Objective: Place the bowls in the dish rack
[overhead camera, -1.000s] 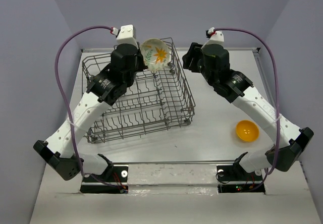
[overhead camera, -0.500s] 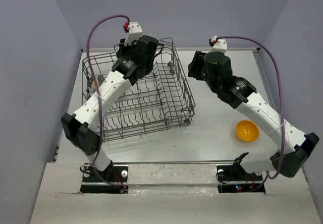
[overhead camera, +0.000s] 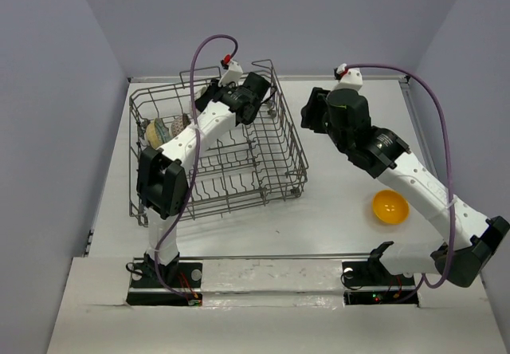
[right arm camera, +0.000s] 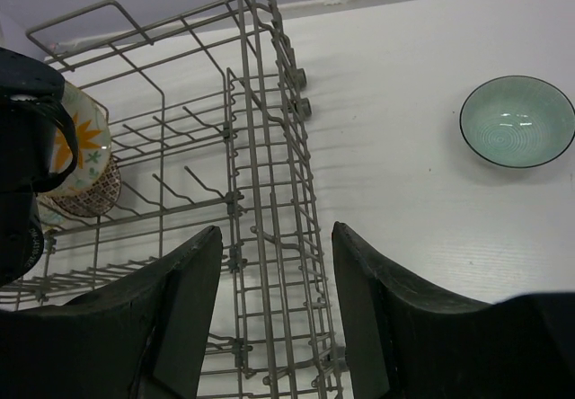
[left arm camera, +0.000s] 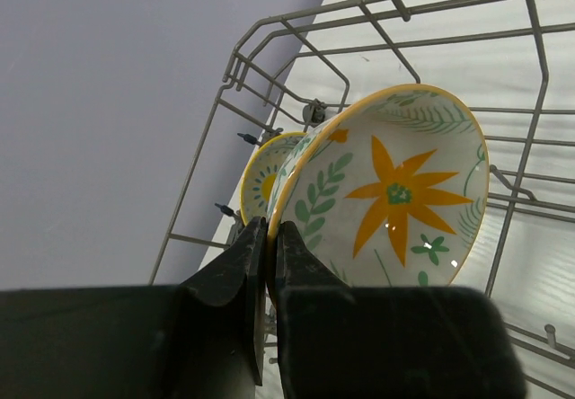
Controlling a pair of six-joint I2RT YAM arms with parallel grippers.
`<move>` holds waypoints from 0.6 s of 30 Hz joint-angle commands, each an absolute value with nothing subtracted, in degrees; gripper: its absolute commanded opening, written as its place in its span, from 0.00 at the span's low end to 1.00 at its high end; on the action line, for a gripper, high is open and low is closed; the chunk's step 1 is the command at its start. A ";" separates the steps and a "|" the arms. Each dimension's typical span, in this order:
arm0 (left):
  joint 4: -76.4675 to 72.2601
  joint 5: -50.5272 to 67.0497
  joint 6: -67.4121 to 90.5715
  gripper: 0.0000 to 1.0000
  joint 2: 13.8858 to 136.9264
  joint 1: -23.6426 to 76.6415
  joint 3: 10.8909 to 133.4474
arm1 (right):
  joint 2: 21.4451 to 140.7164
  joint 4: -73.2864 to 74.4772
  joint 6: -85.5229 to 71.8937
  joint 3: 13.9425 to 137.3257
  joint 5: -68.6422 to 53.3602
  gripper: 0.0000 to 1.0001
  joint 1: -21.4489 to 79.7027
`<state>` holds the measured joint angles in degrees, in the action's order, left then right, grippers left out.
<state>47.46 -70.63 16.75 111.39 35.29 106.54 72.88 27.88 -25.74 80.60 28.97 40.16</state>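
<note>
white tbl, lilac walls

Left arm stretched over dish rack, orange bowl apart on table

Count, this frame.
Bowls: five: leaf-pattern bowl, yellow-floral bowl, brown-speckled bowl, teal bowl, orange bowl.
Dish rack: one.
Arms: two: left arm, right arm.
</note>
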 commanded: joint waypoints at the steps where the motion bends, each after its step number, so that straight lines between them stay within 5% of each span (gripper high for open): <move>1: 46.76 -76.29 18.54 0.00 109.07 33.67 107.67 | 71.54 26.11 -26.37 80.33 29.88 0.58 40.52; 18: 45.26 -75.15 16.26 0.00 113.99 31.91 107.66 | 71.72 24.79 -26.19 78.84 29.18 0.58 40.52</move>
